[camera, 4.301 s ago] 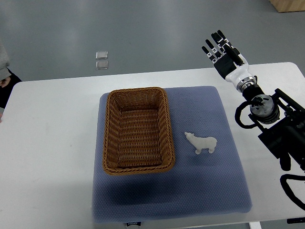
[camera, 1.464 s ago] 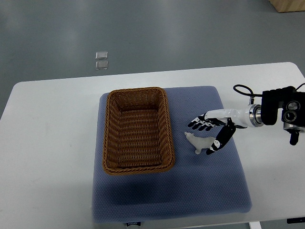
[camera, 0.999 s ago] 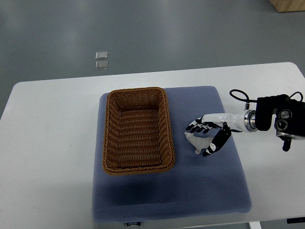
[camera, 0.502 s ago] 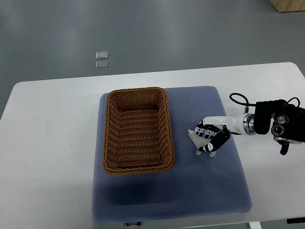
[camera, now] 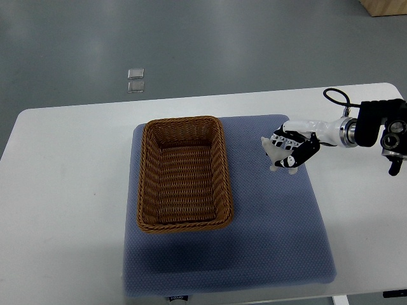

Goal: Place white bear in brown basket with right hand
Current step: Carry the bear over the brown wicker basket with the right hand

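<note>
White table (camera: 70, 190) fills most of the view, grey floor beyond its far edge. Blue-grey mat (camera: 267, 241) lies across the table's middle. Brown basket (camera: 183, 173) sits on the mat's left half, long side running away from the robot, nothing in it.

Right arm (camera: 378, 130) comes in from the right edge, black joint housing with a looped cable, white forearm reaching left. Right hand (camera: 294, 149) is over the mat's far right part, fingers (camera: 287, 143) curled around the white bear (camera: 274, 152). Bear is held in the hand, well right of the basket and outside it (whether it's touching the mat or just above it, can't tell from this angle). Its head end pokes out on the basket side of the fingers.

Two small clear squares (camera: 135, 80) on the floor past the table.
</note>
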`<control>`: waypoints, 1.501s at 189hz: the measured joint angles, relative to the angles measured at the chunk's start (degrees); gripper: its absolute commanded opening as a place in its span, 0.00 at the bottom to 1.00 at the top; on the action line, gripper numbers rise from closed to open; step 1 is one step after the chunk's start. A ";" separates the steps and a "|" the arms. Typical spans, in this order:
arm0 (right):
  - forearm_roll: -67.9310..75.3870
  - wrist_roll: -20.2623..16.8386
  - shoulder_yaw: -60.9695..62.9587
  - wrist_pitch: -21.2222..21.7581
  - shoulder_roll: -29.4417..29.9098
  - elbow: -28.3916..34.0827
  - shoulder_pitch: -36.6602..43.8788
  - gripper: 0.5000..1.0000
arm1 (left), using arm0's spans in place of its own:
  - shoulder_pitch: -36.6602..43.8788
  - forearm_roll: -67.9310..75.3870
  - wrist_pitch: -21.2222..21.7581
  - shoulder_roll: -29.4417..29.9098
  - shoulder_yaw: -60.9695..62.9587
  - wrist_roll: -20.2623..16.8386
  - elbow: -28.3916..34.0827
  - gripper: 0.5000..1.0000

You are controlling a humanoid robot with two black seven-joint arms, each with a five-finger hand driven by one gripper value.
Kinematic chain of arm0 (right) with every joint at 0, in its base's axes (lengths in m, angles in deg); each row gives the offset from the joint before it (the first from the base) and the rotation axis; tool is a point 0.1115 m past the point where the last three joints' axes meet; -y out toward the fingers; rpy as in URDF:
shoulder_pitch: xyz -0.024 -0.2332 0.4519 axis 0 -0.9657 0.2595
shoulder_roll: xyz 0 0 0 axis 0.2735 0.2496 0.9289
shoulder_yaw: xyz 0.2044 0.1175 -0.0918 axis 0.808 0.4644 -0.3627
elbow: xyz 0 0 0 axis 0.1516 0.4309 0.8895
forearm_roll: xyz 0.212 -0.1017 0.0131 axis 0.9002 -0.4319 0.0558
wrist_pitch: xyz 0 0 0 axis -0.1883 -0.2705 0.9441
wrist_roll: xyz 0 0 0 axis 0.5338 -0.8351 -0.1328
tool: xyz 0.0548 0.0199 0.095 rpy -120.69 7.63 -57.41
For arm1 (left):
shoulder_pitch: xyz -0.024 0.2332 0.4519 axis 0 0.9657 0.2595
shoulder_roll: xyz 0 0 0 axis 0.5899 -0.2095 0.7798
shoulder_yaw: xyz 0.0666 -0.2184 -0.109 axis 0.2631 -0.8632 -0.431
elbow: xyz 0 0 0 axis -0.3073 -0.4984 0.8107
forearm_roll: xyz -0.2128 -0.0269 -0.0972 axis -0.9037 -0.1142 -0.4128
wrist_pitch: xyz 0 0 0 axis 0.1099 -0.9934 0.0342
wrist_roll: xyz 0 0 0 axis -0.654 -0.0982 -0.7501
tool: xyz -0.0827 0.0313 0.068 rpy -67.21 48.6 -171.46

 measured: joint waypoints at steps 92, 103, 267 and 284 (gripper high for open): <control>3.11 -0.17 -0.04 8.51 -4.82 0.17 17.88 0.00 | 0.00 0.00 -0.02 0.00 -0.05 0.00 -0.40 1.00; 3.76 -0.20 -0.12 8.49 -4.15 0.09 18.77 0.00 | -0.01 0.01 -0.02 0.00 -0.05 0.00 -0.47 1.00; 6.91 -1.19 -4.29 4.88 40.29 -27.80 14.37 0.00 | -0.06 0.10 -0.01 0.00 -0.04 0.00 -0.48 1.00; 6.25 -1.18 -4.30 4.48 42.48 -29.28 12.35 0.00 | -0.07 0.07 0.00 0.00 -0.07 0.00 -0.48 1.00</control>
